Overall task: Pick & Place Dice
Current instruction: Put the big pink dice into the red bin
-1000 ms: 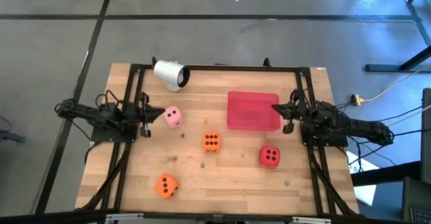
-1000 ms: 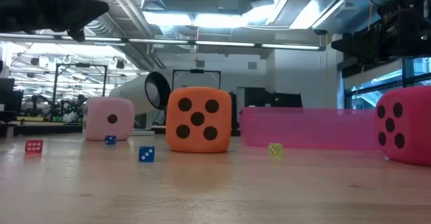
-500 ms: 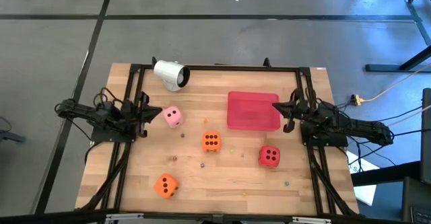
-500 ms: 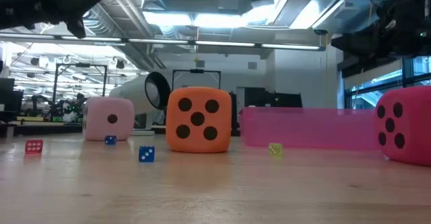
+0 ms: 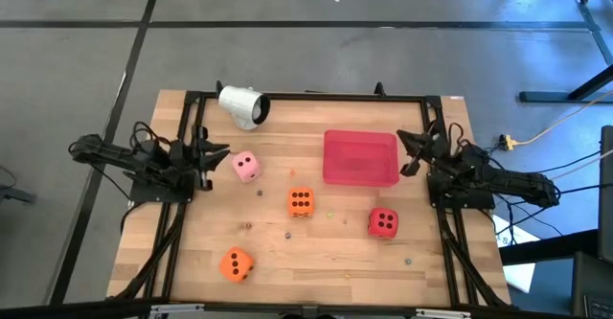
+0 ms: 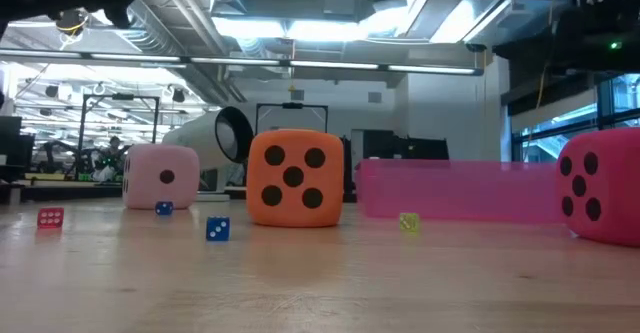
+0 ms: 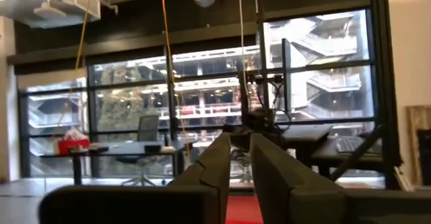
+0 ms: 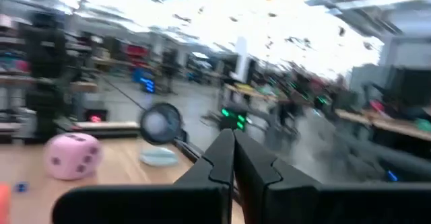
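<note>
Four dice rest on the wooden table: a pale pink one [image 5: 246,166], an orange one [image 5: 300,201] at the middle, a red one [image 5: 383,222] and a second orange one [image 5: 236,263] near the front edge. My left gripper [image 5: 221,151] hangs at the table's left side, just left of the pink die, tipped upward; in its wrist view [image 7: 241,143] the fingers stand slightly apart with nothing between them. My right gripper [image 5: 403,153] hovers at the right side beside the red tray [image 5: 360,157], shut and empty [image 8: 233,143].
A white lamp-like device stands at the back left. The flat red tray lies right of centre. Tiny red [image 6: 50,217], blue [image 6: 217,229] and yellow [image 6: 409,222] dice are scattered on the wood. A black frame [image 5: 306,96] borders the table.
Both grippers have tipped their fingers upward. My left arm has also risen; in the low view it has climbed almost out of the picture's top. The dice, tray and lamp-like device have stayed where they were.
</note>
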You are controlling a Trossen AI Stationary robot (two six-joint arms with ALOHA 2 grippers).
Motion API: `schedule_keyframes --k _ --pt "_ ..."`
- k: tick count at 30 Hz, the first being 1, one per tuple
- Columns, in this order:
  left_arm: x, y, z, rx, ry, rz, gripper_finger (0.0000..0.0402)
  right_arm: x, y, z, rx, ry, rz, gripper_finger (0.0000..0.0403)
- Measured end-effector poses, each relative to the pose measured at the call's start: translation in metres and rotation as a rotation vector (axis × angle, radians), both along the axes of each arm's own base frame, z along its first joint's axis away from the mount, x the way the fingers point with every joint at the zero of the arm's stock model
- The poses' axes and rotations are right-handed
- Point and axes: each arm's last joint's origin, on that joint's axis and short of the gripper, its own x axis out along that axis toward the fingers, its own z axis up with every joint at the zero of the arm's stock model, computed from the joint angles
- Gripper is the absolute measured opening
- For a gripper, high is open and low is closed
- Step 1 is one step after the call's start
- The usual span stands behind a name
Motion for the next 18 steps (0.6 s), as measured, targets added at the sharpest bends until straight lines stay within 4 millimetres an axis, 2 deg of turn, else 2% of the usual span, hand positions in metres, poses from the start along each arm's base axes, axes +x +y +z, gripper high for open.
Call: schedule_keyframes --k 3,7,14,18 --pt "0.007 -0.001 0.002 0.02 0.052 0.04 0.0082 -0.001 0.002 0.006 -0.046 -0.048 0.047 0.0013" --pt "0.017 0.0 -0.004 0.028 0.155 0.158 0.011 -0.001 0.003 0.006 -0.089 -0.03 0.066 0.0033" --pt "0.028 0.003 -0.02 -0.026 0.302 0.355 0.0172 -0.001 0.0 0.004 -0.03 -0.032 0.006 0.0111" --pt "0.032 0.003 -0.023 -0.076 0.312 0.377 0.0218 -0.002 -0.001 0.003 0.013 -0.045 -0.031 0.0158"
